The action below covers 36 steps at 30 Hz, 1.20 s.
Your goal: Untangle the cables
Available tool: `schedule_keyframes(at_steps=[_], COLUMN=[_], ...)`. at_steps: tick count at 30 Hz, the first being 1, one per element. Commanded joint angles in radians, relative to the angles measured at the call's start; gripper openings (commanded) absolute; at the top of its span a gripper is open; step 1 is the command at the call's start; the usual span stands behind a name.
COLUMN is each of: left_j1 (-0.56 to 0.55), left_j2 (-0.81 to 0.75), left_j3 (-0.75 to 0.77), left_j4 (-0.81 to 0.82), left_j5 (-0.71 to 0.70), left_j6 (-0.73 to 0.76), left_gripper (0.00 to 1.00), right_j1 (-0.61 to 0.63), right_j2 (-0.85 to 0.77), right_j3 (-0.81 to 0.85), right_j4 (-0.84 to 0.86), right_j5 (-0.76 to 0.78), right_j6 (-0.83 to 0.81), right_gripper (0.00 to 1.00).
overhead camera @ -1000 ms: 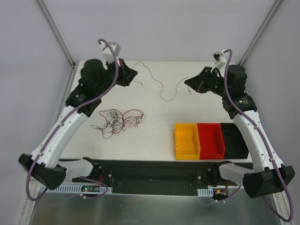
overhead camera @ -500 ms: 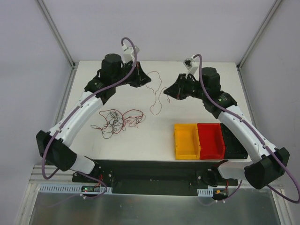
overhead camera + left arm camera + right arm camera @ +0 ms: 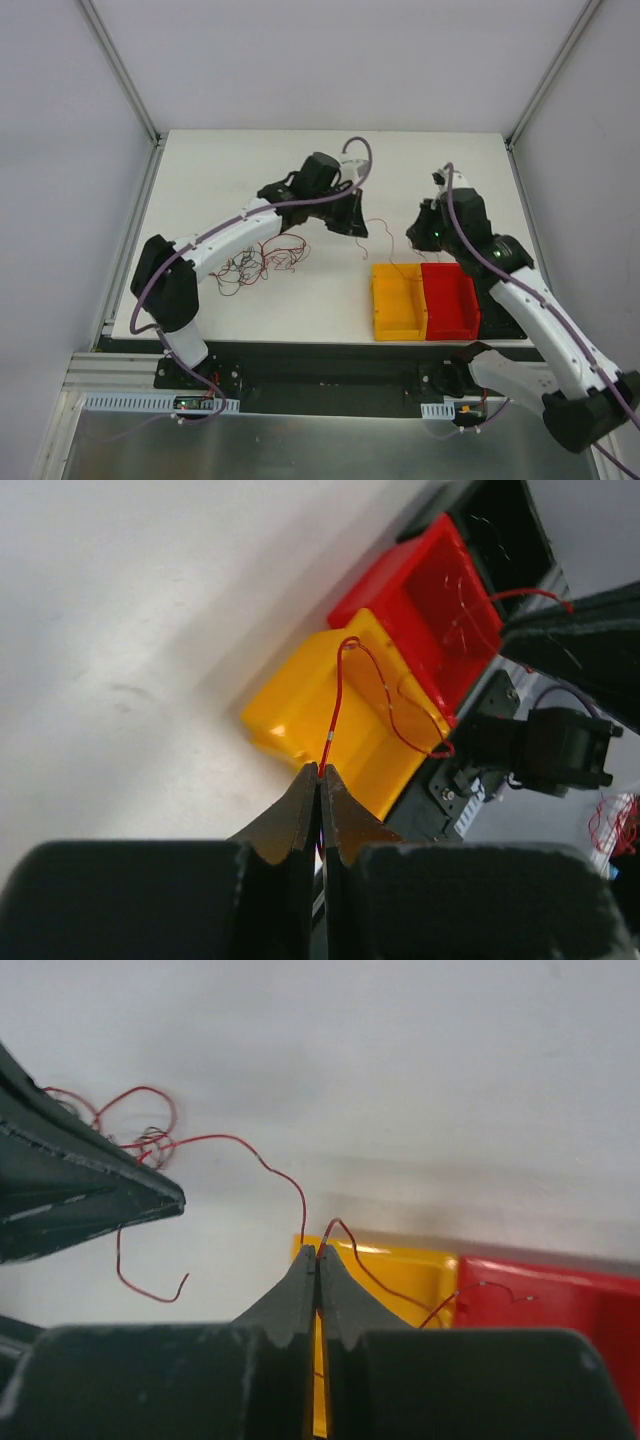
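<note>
My left gripper (image 3: 320,772) is pinched together on one thin red wire (image 3: 336,695), and my right gripper (image 3: 318,1252) is clamped on the same strand further along, both sets of fingers meeting with no gap. From my left tips the wire stands straight out, then bends over into an arc that crosses above the yellow plastic bin (image 3: 378,300) towards my right gripper. Its long axis therefore runs side to side between my two tools, slack rather than taut. Past my right tips a loose tail droops over the yellow bin's rim and onto the red plastic bin (image 3: 450,330) beside it. The black bin (image 3: 505,520) sits beyond that, at the end of the row. The tangle of dark red and black wires (image 3: 262,262) lies on the white tabletop (image 3: 230,165) behind my left gripper, beside my left forearm and apart from the bins. There is bare table ahead of both tools towards the far edge, while the bin walls sit just beneath them. Half a second ago both grippers were nearer the far edge with the wire hanging in a long loop. They have since come in close together, right at the bins.
</note>
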Motion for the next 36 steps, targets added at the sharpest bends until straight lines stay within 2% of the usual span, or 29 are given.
schedule_keyframes(at_steps=[1, 5, 9, 12, 13, 15, 20, 24, 27, 31, 36], left_j1=[-0.159, -0.269, -0.326, -0.349, -0.348, -0.348, -0.346, -0.346, -0.346, -0.346, -0.343], left_j2=[0.062, 0.255, 0.445, 0.513, 0.515, 0.508, 0.469, 0.372, 0.344, 0.387, 0.322], left_j3=[0.126, 0.305, 0.514, 0.608, 0.608, 0.594, 0.534, 0.468, 0.453, 0.52, 0.493], left_j4=[0.018, 0.01, -0.014, -0.057, -0.062, -0.062, -0.062, -0.062, -0.06, -0.06, -0.057], left_j5=[-0.116, -0.109, -0.058, -0.049, -0.046, -0.052, -0.049, -0.012, -0.006, 0.085, 0.05], left_j6=[-0.013, -0.05, -0.086, -0.067, -0.058, -0.052, -0.024, 0.048, 0.077, 0.043, 0.086], left_gripper=[0.0, 0.0, 0.0, 0.13, 0.23, 0.34, 0.52, 0.74, 0.79, 0.78, 0.82], right_j1=[-0.001, -0.002, -0.002, -0.001, -0.002, -0.001, -0.002, -0.002, -0.001, 0.001, 0.022], right_j2=[-0.241, -0.424, -0.643, -0.773, -0.798, -0.836, -0.855, -0.878, -0.93, -0.969, -0.92], right_j3=[-0.06, -0.077, -0.137, -0.148, -0.149, -0.149, -0.14, -0.126, -0.114, -0.047, 0.093], right_j4=[-0.224, -0.474, -0.503, -0.512, -0.519, -0.526, -0.497, -0.537, -0.536, -0.539, -0.499], right_j5=[0.341, 0.545, 0.605, 0.631, 0.649, 0.683, 0.673, 0.717, 0.772, 0.863, 0.843], right_j6=[0.094, 0.225, 0.257, 0.277, 0.283, 0.283, 0.225, 0.231, 0.2, 0.13, -0.019], right_gripper=[0.01, 0.01, 0.01, 0.01, 0.01, 0.01, 0.01, 0.01, 0.01, 0.01, 0.01])
